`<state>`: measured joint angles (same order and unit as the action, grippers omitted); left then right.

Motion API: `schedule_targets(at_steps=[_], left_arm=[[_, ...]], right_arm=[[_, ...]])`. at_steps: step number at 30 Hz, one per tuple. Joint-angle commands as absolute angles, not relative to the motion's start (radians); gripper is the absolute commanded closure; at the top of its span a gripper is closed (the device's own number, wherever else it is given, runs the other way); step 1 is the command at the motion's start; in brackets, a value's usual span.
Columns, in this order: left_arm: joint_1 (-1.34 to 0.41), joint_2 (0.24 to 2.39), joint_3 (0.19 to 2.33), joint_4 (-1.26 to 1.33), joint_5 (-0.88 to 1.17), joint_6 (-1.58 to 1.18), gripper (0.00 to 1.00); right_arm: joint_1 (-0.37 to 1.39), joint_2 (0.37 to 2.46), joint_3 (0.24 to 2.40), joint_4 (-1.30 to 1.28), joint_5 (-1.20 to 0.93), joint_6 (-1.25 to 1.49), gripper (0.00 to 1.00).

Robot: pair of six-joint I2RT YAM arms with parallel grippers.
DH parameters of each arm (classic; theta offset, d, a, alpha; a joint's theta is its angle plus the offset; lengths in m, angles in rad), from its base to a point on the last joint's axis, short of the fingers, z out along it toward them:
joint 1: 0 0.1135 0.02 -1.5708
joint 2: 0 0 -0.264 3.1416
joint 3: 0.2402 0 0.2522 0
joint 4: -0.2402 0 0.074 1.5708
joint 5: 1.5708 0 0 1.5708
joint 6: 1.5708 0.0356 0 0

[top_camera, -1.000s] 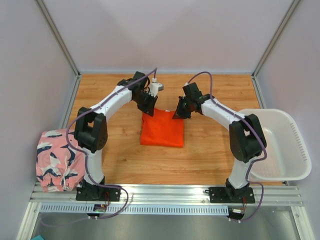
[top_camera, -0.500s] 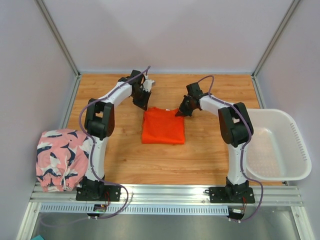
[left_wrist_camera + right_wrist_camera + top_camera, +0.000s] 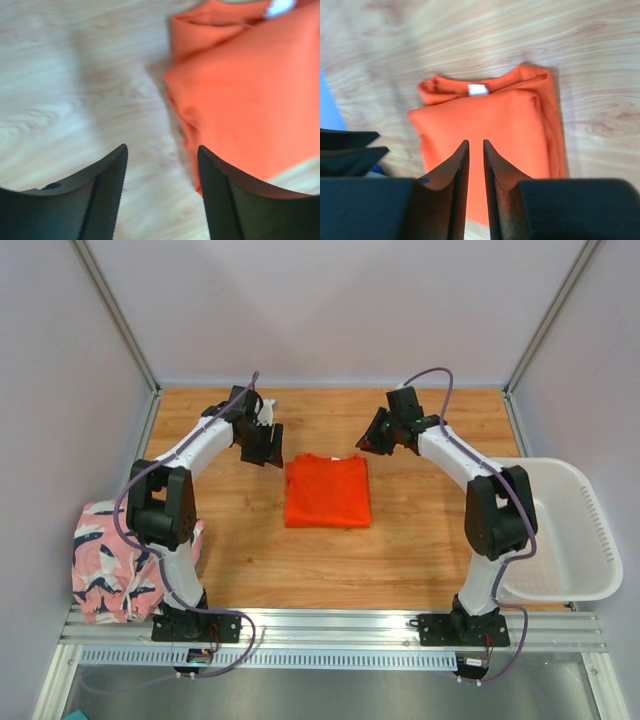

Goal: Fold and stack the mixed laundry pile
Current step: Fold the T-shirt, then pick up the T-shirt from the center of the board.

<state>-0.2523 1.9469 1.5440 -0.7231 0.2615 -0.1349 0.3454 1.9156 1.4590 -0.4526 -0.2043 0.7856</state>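
the orange garment (image 3: 327,492) lies folded in a neat rectangle in the middle of the table (image 3: 430,540), and both claws are clear of it. your left gripper (image 3: 161,150) stands wide over bare wood just beside its edge. your right gripper (image 3: 475,142) is barely parted above it. neither holds anything. i judge this fold done. next, pinch all its layers together and carry it to the pink patterned garment (image 3: 105,565) at the left near edge. the white basket (image 3: 530,464) on the right shows no cloth inside.

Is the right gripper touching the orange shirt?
Apart. The right wrist view shows the whole orange shirt lying on the table well below the right gripper.
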Motion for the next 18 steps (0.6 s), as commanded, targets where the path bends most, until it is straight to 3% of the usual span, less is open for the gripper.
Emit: schedule_targets(at_steps=[1, 7, 18], left_arm=[[-0.296, 1.862, 1.457, -0.647, 0.348, -0.262, 0.33], [-0.296, 1.957, 1.425, -0.611, 0.416, -0.32, 0.2], [-0.328, 2.094, 1.451, -0.6, 0.502, -0.354, 0.25]], right_arm=[[0.35, 1.783, 1.408, -0.46, -0.157, 0.752, 0.77], [0.351, 1.715, 1.339, -0.486, -0.153, 0.729, 0.74], [0.351, 1.657, 1.285, -0.494, -0.132, 0.723, 0.74]])
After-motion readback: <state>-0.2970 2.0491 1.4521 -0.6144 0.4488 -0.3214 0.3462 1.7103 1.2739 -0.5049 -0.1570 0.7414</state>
